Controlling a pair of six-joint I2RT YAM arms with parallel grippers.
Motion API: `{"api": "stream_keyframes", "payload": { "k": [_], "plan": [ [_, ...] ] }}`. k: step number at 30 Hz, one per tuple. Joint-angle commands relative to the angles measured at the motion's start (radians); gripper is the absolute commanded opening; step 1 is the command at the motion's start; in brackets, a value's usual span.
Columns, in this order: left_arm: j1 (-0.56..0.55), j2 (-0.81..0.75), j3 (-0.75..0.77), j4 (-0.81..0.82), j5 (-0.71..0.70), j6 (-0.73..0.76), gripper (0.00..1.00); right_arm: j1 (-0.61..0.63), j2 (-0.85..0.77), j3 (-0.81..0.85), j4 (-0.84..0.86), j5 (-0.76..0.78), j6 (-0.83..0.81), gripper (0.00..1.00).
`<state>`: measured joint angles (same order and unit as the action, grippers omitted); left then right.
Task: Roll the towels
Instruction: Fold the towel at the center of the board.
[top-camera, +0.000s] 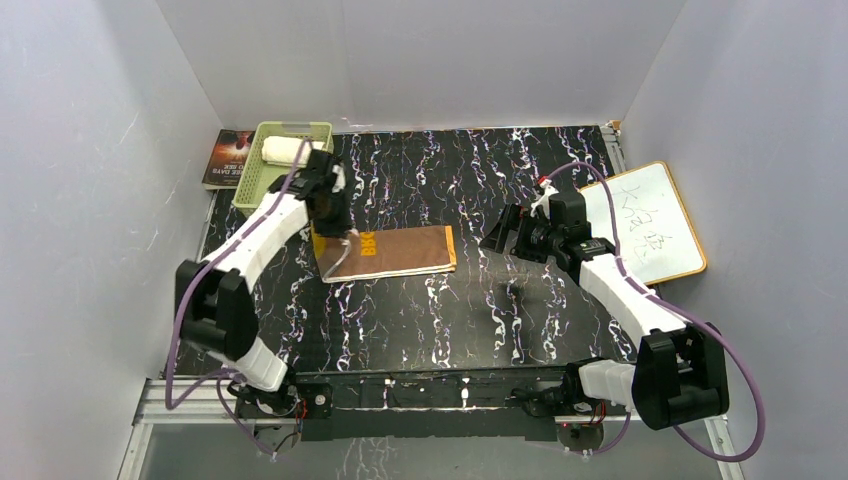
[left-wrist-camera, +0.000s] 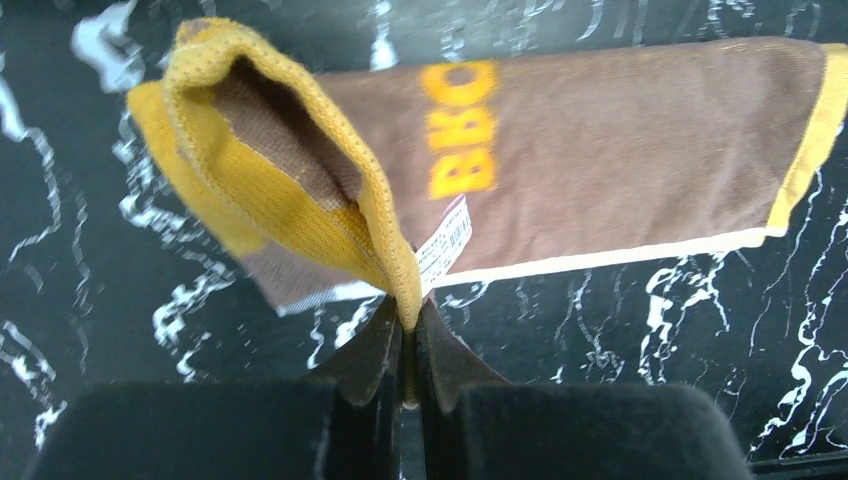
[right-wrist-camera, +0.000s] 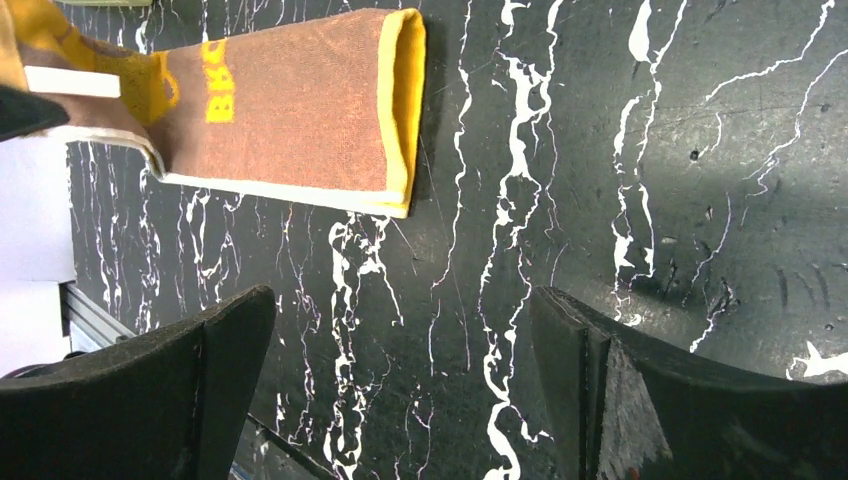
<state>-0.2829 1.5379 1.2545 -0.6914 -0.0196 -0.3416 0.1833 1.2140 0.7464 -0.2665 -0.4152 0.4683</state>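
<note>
The brown towel (top-camera: 400, 252) with yellow-orange edges and lettering lies folded flat in the middle of the black marbled table. My left gripper (top-camera: 335, 235) is shut on the towel's yellow left end and holds it lifted and curled over; in the left wrist view the yellow hem (left-wrist-camera: 300, 190) runs into the closed tips of the gripper (left-wrist-camera: 407, 318). The cream-white towel (top-camera: 285, 150) sits rolled in the green basket (top-camera: 250, 185). My right gripper (top-camera: 500, 238) is open and empty, hovering right of the brown towel (right-wrist-camera: 300, 110); its fingers (right-wrist-camera: 215, 350) frame bare table.
A white board with a wooden frame (top-camera: 650, 225) lies at the right. A dark book (top-camera: 228, 155) lies left of the green basket at the back left. Grey walls enclose the table on three sides.
</note>
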Motion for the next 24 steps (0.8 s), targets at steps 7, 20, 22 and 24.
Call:
{"api": "stream_keyframes", "payload": {
  "k": [7, 20, 22, 24],
  "plan": [
    [-0.241, 0.309, 0.372, -0.118, 0.024, 0.039, 0.00, 0.002, -0.055, 0.038, -0.012, 0.056, -0.012, 0.98],
    [-0.303, 0.451, 0.559, -0.279, 0.176, 0.145, 0.00, 0.002, -0.013, 0.046, -0.007, 0.046, -0.020, 0.98],
    [-0.303, 0.442, 0.576, -0.303, 0.184, 0.153, 0.00, 0.002, -0.009, 0.047, -0.008, 0.042, -0.020, 0.98],
    [-0.304, 0.427, 0.598, -0.326, 0.189, 0.157, 0.00, 0.001, -0.003, 0.047, -0.007, 0.036, -0.022, 0.98]
  ]
}}
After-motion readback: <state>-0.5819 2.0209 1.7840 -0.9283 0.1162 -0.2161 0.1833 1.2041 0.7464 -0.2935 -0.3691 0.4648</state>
